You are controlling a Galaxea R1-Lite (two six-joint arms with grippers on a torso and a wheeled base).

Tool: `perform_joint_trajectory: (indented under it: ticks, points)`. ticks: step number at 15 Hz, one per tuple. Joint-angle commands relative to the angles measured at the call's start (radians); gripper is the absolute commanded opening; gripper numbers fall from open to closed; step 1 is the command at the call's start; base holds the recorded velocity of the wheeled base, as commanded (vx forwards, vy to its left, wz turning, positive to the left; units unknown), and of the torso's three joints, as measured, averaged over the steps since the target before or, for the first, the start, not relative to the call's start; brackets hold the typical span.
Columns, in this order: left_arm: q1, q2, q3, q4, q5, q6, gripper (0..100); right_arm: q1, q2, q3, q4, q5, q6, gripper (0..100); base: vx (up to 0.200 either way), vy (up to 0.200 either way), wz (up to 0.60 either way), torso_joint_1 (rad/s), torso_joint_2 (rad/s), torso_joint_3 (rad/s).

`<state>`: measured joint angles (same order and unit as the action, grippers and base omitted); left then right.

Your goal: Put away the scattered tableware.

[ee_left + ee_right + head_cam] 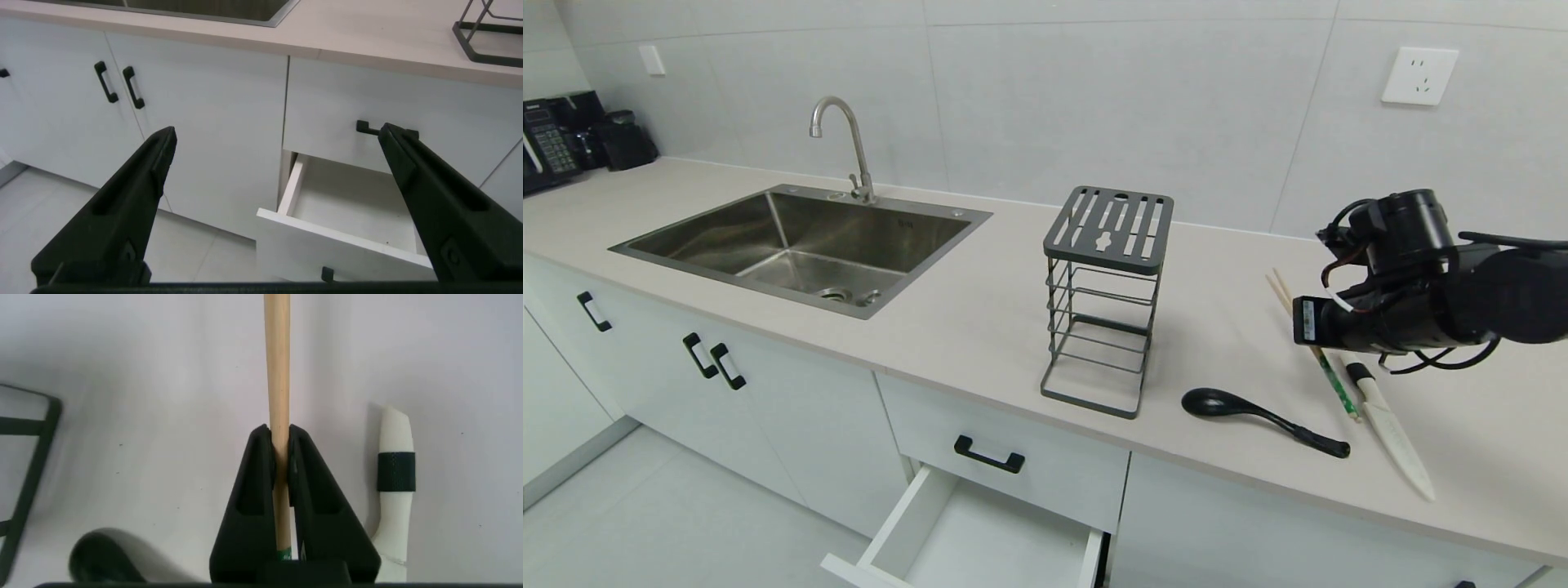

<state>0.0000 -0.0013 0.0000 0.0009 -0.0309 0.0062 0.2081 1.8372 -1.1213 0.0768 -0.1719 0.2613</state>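
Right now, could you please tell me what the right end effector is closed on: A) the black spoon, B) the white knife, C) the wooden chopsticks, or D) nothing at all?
C, since the right wrist view shows the right end effector pinching the chopsticks, while the knife and spoon lie free beside it.

Colours on the pale beige stone countertop.
Natural-wood chopsticks with green patterned tips; glossy black plastic spoon; white knife, black band at handle; dark grey slotted wire rack.
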Motion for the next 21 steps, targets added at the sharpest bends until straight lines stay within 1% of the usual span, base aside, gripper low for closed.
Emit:
perform_joint_trajectory:
  ticks: [1, 5, 6, 9, 11, 12, 14, 15, 16, 18, 21]
  points:
    - [0.0, 0.001, 0.0, -0.001, 0.0, 0.0, 100, 0.005, -0.047, -0.002, -0.002, 0.002, 0.0, 0, 0.0, 0.0, 0.0, 0.0, 0.0, 0.0]
    - [0.0, 0.001, 0.0, 0.001, 0.0, 0.0, 100, 0.027, -0.133, 0.005, 0.001, 0.009, -0.02, 0, 0.0, 0.0, 0.0, 0.0, 0.0, 0.0]
    - [0.0, 0.001, 0.0, 0.001, 0.0, 0.0, 100, 0.042, -0.184, 0.006, 0.021, 0.011, -0.033, 0, 0.0, 0.0, 0.0, 0.0, 0.0, 0.0]
    - [0.0, 0.001, 0.0, 0.001, 0.0, 0.0, 100, 0.085, -0.319, 0.006, 0.141, 0.034, -0.039, 0, 0.0, 0.0, 0.0, 0.0, 0.0, 0.0]
    - [0.0, 0.001, 0.0, 0.001, 0.0, 0.0, 100, 0.128, -0.406, 0.009, 0.164, 0.046, -0.054, 0, 0.0, 0.0, 0.0, 0.0, 0.0, 0.0]
    - [0.0, 0.001, 0.0, -0.001, 0.0, 0.0, 100, 0.14, -0.446, 0.017, 0.164, 0.066, -0.085, 0, 0.0, 0.0, 0.0, 0.0, 0.0, 0.0]
    - [0.0, 0.001, 0.0, 0.001, 0.0, 0.0, 100, 0.139, -0.536, 0.055, 0.162, 0.129, -0.201, 0, 0.0, 0.0, 0.0, 0.0, 0.0, 0.0]
    - [0.0, 0.001, 0.0, 0.001, 0.0, 0.0, 100, 0.139, -0.555, 0.063, 0.161, 0.14, -0.221, 0, 0.0, 0.0, 0.0, 0.0, 0.0, 0.0]
    - [0.0, 0.001, 0.0, -0.001, 0.0, 0.0, 100, 0.142, -0.61, 0.086, 0.156, 0.175, -0.257, 0, 0.0, 0.0, 0.0, 0.0, 0.0, 0.0]
    - [0.0, 0.001, 0.0, -0.001, 0.0, 0.0, 100, 0.169, -0.653, 0.1, 0.155, 0.203, -0.277, 0, 0.0, 0.0, 0.0, 0.0, 0.0, 0.0]
    - [0.0, 0.001, 0.0, -0.001, 0.0, 0.0, 100, 0.315, -0.72, 0.097, 0.153, 0.21, -0.321, 0, 0.0, 0.0, 0.0, 0.0, 0.0, 0.0]
